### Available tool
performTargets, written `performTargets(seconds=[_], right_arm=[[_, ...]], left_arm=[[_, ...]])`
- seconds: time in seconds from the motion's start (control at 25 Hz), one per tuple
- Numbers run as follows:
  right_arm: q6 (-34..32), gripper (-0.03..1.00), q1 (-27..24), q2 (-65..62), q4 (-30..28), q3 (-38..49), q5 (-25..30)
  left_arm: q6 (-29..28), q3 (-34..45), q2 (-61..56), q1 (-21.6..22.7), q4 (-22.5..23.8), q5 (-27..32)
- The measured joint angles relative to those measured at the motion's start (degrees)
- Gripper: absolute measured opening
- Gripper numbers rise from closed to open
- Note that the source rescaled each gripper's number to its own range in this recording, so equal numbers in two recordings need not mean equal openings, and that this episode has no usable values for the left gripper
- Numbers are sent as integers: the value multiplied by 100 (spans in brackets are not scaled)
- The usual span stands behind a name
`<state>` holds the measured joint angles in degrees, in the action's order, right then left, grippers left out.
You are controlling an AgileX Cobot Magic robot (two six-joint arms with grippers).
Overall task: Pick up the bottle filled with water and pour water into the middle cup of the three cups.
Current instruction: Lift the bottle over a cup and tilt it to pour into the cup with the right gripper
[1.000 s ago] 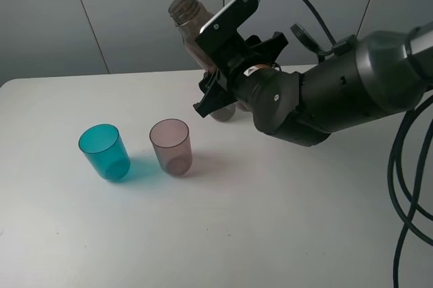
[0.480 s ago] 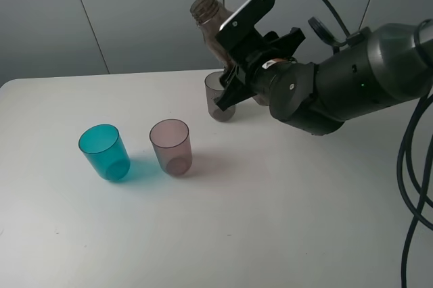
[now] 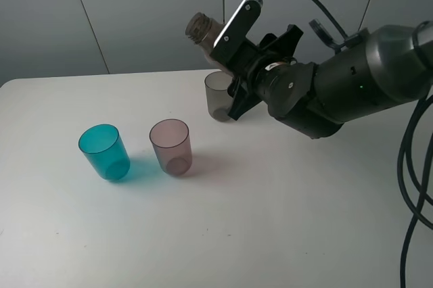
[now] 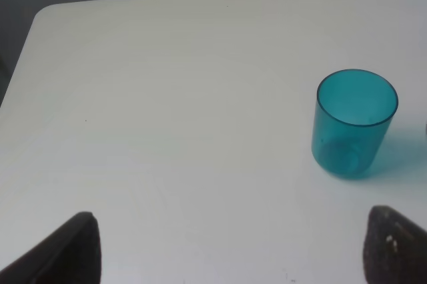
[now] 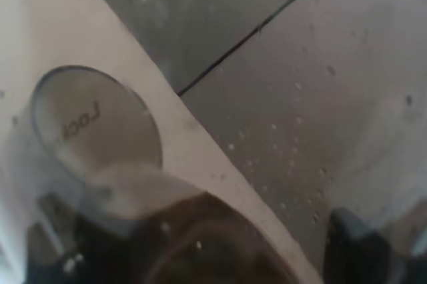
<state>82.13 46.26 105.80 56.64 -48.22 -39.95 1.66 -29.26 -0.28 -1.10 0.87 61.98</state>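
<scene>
Bottle (image 3: 201, 29): hung upper centre of frame, tipped mouth-left, clamped in right gripper (image 3: 229, 58), above grey cup (image 3: 218, 95).
Middle cup (image 3: 170, 146): stood upright left of centre on table (image 3: 284, 220), between teal cup (image 3: 103, 151) and grey cup, apart from both.
Left gripper (image 4: 233, 257): gaped wide, held nothing.

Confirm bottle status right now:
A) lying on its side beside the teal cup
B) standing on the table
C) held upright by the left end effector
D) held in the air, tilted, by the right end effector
D: the bottle is gripped in the air by the right end effector, its open neck leaning toward the left of the high view, with the smoky grey cup just below it in that view.
</scene>
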Motion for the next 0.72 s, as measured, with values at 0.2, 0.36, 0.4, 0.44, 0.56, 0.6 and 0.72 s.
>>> performTargets(seconds=[0.2, 0.36, 0.4, 0.44, 0.56, 0.6, 0.72], right_arm=[[452, 0, 111, 202, 0, 0, -15], [766, 0, 169, 489, 0, 0, -3], [816, 0, 194, 517, 0, 0, -3], [850, 0, 210, 545, 0, 0, -3], [1047, 0, 239, 584, 0, 0, -6], [1148, 0, 239, 584, 0, 0, -6], [1469, 0, 253, 584, 0, 0, -6]], left_arm=[[0, 0, 0, 0, 0, 0], [0, 0, 0, 0, 0, 0], [0, 0, 0, 0, 0, 0], [0, 0, 0, 0, 0, 0], [0, 0, 0, 0, 0, 0], [0, 0, 0, 0, 0, 0], [0, 0, 0, 0, 0, 0]])
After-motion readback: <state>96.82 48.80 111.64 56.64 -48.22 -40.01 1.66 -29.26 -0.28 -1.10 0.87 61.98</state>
